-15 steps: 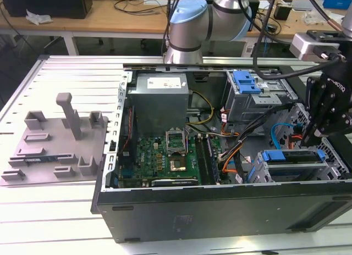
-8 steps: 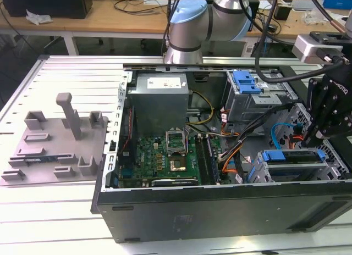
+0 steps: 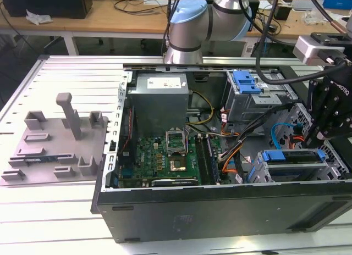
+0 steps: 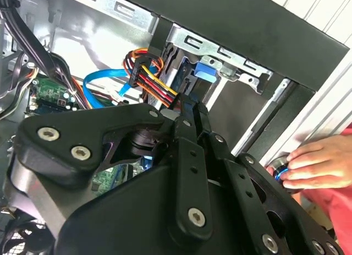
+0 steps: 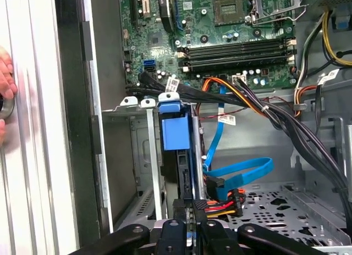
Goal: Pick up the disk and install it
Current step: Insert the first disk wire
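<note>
— What sits at the exterior view's left?

— A grey plastic holder (image 3: pixel 55 137) lying on the desk (image 3: pixel 33 211), beside the open computer case (image 3: pixel 220 205). Inside the case, going right: the big grey power supply (image 3: pixel 159 98), the green circuit board (image 3: pixel 165 159), then a tangle of cables that hides part of the floor.

— And the disk?

— The disk (image 3: pixel 289 161) lies in the drive cage (image 3: pixel 324 172) at the case's right end; its blue bracket shows, the metal body mostly hidden. In the first wrist view it stands in the slot (image 5: pixel 177 137).

— The tool?

— The tool (image 5: pixel 190 211) is just at the disk's edge, fingers drawn together there; whether they actually pinch the disk I cannot tell. A person's hand (image 4: pixel 319 164) rests at the desk's edge, partly cut off.
</note>
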Controlling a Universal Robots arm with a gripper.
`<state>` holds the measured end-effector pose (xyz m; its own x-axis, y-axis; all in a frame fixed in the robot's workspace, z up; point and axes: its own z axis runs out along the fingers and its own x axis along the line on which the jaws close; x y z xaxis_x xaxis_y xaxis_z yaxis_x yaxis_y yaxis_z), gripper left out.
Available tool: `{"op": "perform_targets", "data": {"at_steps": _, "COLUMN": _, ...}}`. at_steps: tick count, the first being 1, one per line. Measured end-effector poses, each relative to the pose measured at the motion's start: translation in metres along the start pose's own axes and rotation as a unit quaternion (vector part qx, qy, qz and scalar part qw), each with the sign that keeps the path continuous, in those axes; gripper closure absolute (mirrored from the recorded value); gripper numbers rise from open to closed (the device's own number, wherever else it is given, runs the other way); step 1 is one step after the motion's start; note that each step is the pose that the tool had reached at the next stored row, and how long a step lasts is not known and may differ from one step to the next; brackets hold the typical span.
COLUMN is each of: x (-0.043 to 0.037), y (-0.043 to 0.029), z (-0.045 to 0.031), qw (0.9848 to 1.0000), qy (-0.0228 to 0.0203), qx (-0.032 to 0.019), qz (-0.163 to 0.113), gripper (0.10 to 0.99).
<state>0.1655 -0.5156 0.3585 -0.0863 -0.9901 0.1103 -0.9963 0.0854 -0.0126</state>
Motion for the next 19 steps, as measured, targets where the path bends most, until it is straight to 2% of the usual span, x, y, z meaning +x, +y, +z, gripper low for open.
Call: {"op": "perform_targets", "data": {"at_steps": 19, "x": -0.0021, "y": 0.0003, "z": 0.0005, "qw": 1.0000, "qy": -0.0001, "qx": 0.0007, "qz": -0.005, "gripper": 0.922}}
